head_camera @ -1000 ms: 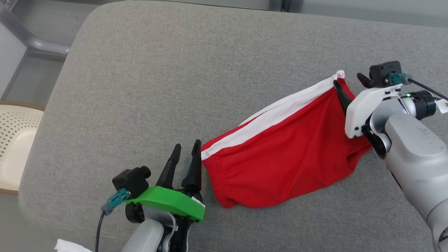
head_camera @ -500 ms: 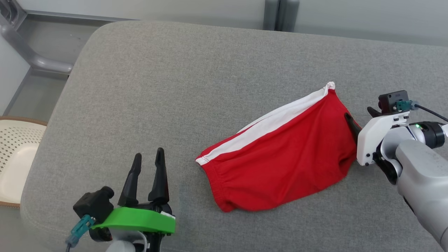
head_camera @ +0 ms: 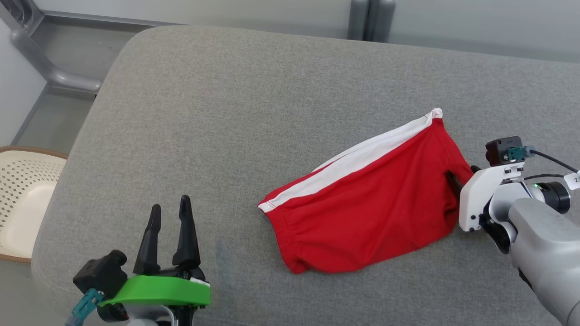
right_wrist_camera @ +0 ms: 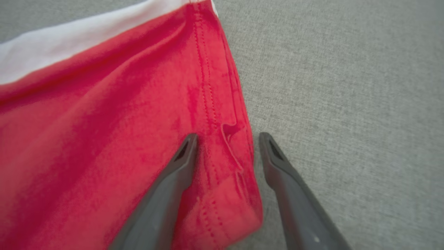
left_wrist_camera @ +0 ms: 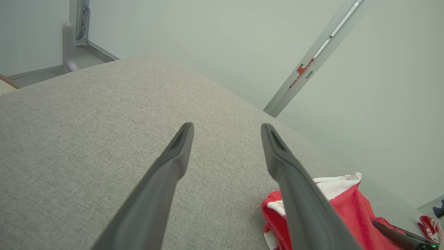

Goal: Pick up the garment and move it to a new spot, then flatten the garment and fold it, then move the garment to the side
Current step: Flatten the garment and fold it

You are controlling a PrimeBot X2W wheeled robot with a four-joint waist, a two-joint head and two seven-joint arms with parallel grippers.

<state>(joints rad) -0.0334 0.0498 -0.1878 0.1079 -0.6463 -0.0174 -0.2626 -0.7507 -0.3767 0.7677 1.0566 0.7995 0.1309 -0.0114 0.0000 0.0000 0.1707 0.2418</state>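
In the head view a grey fabric cushion (head_camera: 226, 113) is spreading under both arms, with a pale wall and a grey metal frame (head_camera: 54, 77) running behind it. The left claw (head_camera: 169, 202) is hanging over the cushion with its fingers spread apart, and the red garment (head_camera: 362, 213) with its white band is lying flat well off to that claw's right. The right claw (head_camera: 460, 173) is sitting at the garment's far edge, one dark finger showing over the red cloth. A cream perforated basket (head_camera: 22, 199) is standing beyond the cushion, to the left claw's left. In the left wrist view the two spread fingers are pointing across the cushion toward the wall, the garment lying low beside the right-hand finger. In the right wrist view the fingers are standing apart and straddling the garment's stitched side hem, one over red cloth, the other over cushion just beside it; whether they are touching the fabric I cannot tell
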